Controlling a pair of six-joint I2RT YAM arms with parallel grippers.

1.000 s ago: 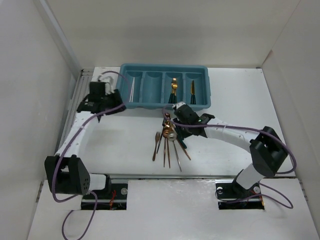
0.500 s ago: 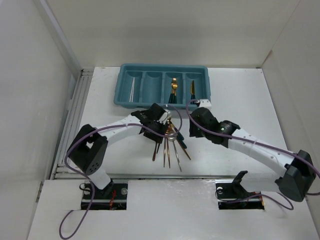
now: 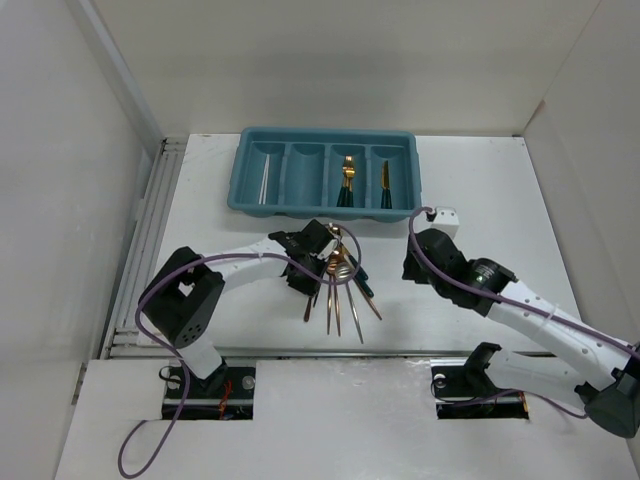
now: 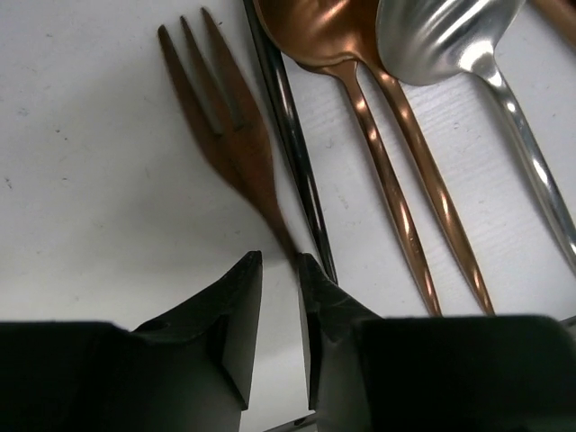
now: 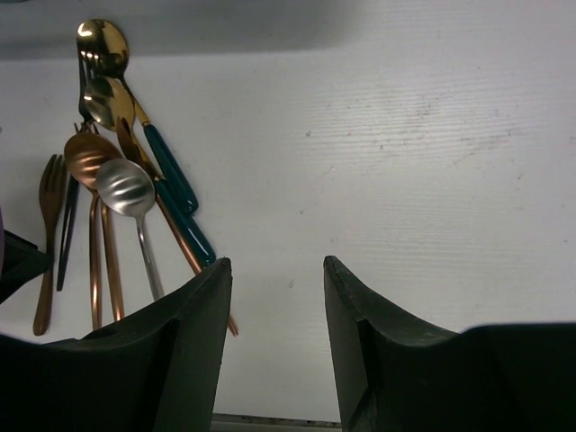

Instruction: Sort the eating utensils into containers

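**Four compartments at the back, one loose pile in front**

Teal tray (image 3: 300, 208) sits at the far side of the table (image 3: 480, 190). Leftmost compartment holds white chopsticks (image 3: 264, 183). Third compartment holds two gold pieces with dark handles (image 3: 347, 178), and the fourth holds another (image 3: 385, 183); I cannot tell what kind any of them is.

Nearer the arms, the left hand (image 4: 281, 261) is low at the left edge of the loose pile (image 3: 340, 290). Its fingers stand a narrow slit apart. The handle of a copper fork (image 4: 225, 117) runs in at their tips, but I cannot tell whether it is gripped. Just right of the fork lie a thin dark handle (image 4: 288, 135), copper spoons (image 4: 315, 27) and a silver spoon (image 4: 432, 36).

Right hand (image 5: 274, 265) is right of the pile and apart from it, fingers spread wide, holding nothing, over bare table.
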